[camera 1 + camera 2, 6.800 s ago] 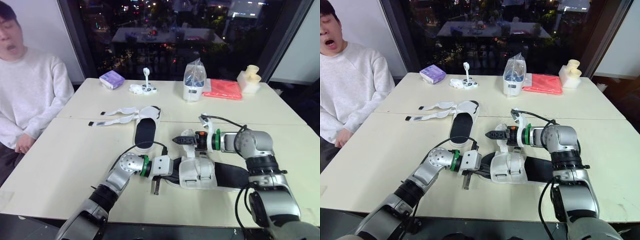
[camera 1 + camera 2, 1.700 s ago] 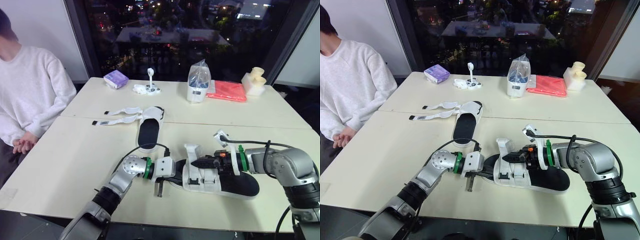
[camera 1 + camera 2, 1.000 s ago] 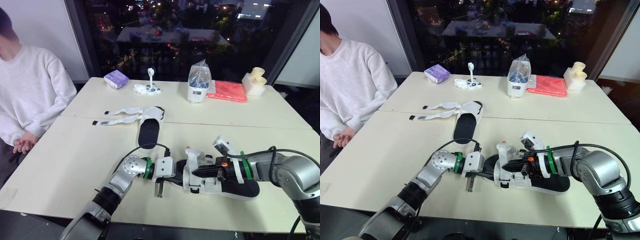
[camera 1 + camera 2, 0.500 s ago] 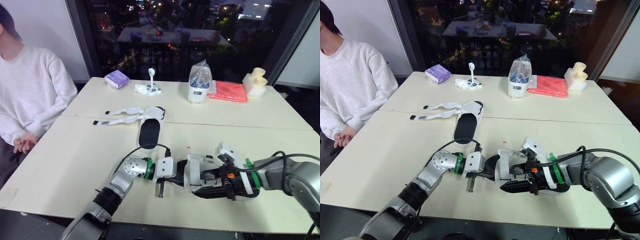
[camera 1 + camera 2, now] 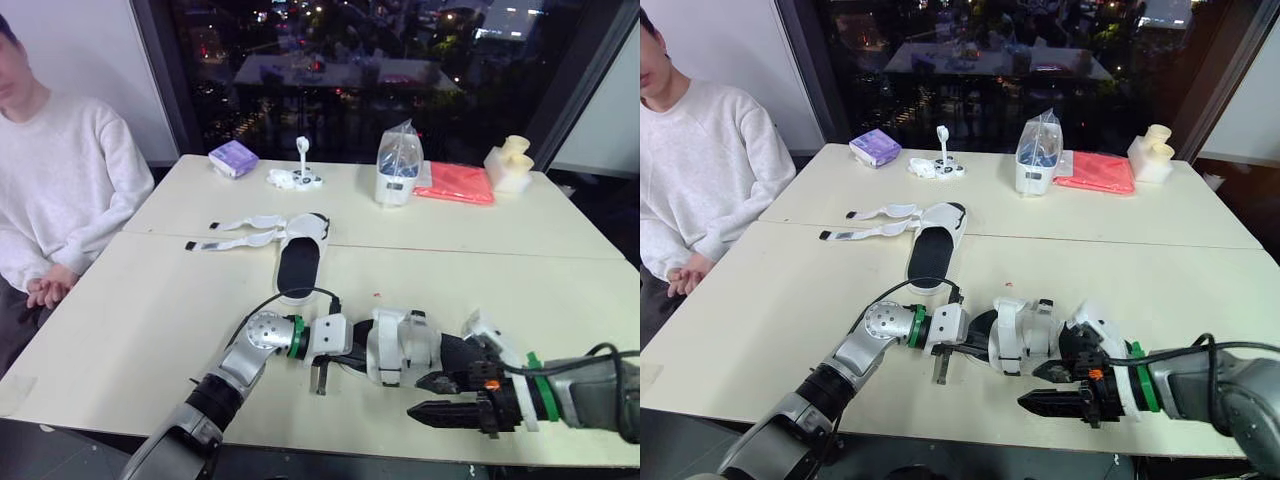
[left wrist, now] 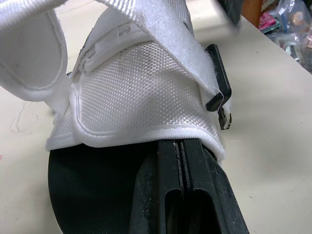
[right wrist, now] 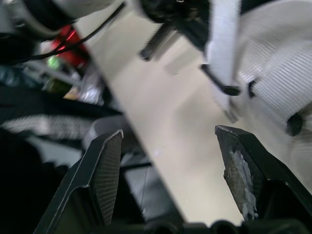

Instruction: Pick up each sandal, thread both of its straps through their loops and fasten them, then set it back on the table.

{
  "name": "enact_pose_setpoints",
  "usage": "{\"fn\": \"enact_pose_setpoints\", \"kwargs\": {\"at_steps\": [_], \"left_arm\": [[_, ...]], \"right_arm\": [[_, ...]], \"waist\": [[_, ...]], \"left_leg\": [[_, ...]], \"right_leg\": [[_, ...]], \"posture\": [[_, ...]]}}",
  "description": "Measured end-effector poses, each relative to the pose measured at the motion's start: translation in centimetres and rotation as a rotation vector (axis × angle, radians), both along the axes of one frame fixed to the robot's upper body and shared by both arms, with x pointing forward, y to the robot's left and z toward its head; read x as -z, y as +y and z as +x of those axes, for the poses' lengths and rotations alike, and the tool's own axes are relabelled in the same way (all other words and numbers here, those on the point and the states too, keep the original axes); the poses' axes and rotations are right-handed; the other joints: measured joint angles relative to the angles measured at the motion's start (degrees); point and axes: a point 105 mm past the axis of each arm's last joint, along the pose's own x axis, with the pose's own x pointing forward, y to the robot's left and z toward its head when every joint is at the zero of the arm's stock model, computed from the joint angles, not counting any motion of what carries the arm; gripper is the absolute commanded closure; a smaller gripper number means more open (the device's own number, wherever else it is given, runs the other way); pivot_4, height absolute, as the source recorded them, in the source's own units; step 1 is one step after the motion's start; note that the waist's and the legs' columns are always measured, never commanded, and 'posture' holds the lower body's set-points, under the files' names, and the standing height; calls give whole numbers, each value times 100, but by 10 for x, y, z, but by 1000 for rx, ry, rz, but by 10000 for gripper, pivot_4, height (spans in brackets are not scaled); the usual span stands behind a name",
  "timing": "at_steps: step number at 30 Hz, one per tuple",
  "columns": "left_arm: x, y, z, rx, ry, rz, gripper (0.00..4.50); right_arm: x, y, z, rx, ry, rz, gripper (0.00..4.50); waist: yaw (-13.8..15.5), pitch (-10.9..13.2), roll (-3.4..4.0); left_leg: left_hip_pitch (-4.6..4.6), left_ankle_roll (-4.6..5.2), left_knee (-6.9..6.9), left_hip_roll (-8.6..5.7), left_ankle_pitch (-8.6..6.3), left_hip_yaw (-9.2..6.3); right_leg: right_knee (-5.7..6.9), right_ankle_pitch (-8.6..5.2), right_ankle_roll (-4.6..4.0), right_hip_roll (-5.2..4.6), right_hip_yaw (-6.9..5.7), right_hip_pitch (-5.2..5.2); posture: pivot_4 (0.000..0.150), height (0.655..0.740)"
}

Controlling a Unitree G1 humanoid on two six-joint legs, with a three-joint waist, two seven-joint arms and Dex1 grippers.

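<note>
The near sandal, black sole with white straps, lies near the table's front edge. Its straps arch over the sole, and one strap end with a black tip hangs loose at the side. My left gripper is shut on the toe end of its sole. My right gripper hovers open just in front of the sandal, off its straps, with nothing between its fingers. The second sandal lies further back, its two straps spread flat to the left.
A person in a white sweater sits at the table's left side. Along the far edge stand a purple box, a small white stand, a bagged white container, a red cloth and a cream object.
My right gripper has pulled back from the near sandal's straps toward the front edge of the table and now stands open. The left gripper has kept its hold.
</note>
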Motion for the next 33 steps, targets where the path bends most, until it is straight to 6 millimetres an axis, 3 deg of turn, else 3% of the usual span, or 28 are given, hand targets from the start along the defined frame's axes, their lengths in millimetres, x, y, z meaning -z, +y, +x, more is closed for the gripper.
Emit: {"fn": "enact_pose_setpoints", "kwargs": {"at_steps": [19, 33], "left_arm": [[0, 0, 0, 0, 0, 0, 45000], [0, 0, 0, 0, 0, 0, 45000]], "right_arm": [[9, 14, 8, 23, -49, 30, 12363], [10, 3, 10, 53, -84, -26, 12363]], "waist": [[2, 0, 0], [1, 0, 0]], "left_leg": [[0, 4, 0, 0, -2, -1], [0, 5, 0, 0, -2, -1]], "right_leg": [[0, 0, 0, 2, 0, -1], [0, 0, 0, 2, -1, -1]], "posture": [[1500, 7400], [1500, 7400]]}}
